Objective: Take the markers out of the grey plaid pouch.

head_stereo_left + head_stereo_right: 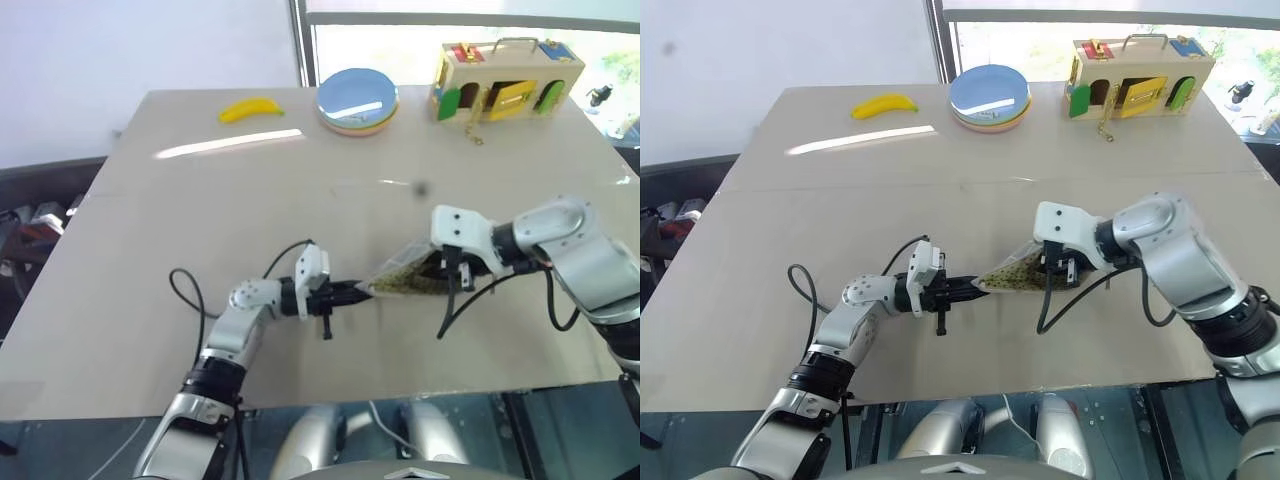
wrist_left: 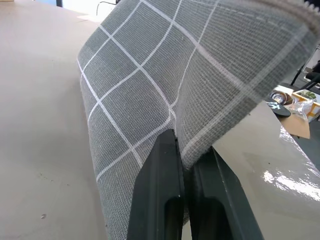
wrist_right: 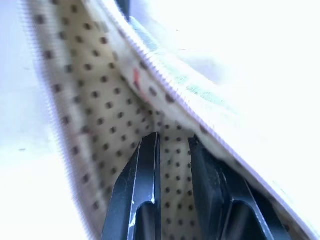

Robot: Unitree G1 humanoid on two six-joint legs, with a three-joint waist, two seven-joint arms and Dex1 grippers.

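While my left jaws [image 1: 365, 290] pinch one end of the grey plaid pouch [image 1: 405, 279], it hangs just above the desk [image 1: 200, 200], with a banana [image 1: 250, 108], plates [image 1: 357, 100] and a wooden box [image 1: 505, 80] well behind. From my left wrist, plaid cloth blocks much of the view. From my right wrist, narrow jaws [image 3: 172, 150] sit inside the dotted lining [image 3: 90, 100]; whether they hold anything, I cannot tell.

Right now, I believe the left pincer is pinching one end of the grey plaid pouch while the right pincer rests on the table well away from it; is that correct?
Not quite: the right pincer is inside the grey plaid pouch's open mouth, its fingers against the dotted lining, as the right wrist view shows. The left pincer does pinch the other end.
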